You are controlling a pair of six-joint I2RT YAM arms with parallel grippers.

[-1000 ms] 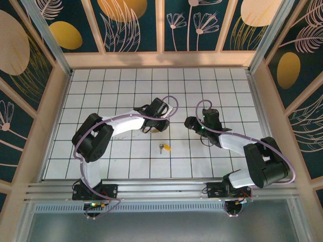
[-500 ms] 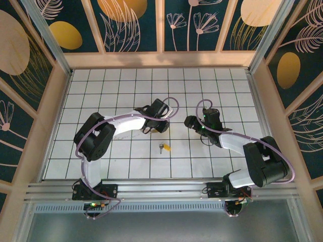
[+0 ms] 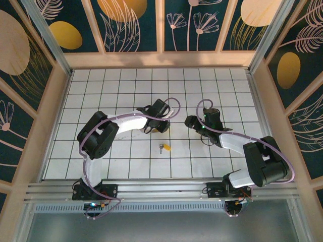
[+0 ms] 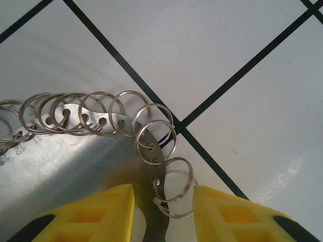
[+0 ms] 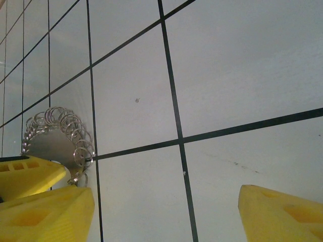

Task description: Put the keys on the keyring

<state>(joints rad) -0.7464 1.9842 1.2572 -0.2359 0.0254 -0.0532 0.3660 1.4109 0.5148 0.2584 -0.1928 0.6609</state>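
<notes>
Straddling the silver disc fringed with wire split rings (image 4: pixel 96 156), left jaws apparently steady it, grip uncertain; right jaws gape empty; tiny yellow-tagged silver key (image 3: pixel 164 147) awaits mid-frame.

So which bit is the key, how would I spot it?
On the tiled table, look at the second row of tiles from the near edge, mid-width. The key lies there alone. It is tiny, silver, yellow-orange tagged; the keyring further back is a ring-edged metal disc.

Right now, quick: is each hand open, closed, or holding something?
Left hand: open, fingers straddling the rim of the keyring, no grip visible.
Right hand: wide open, holding nothing.
</notes>
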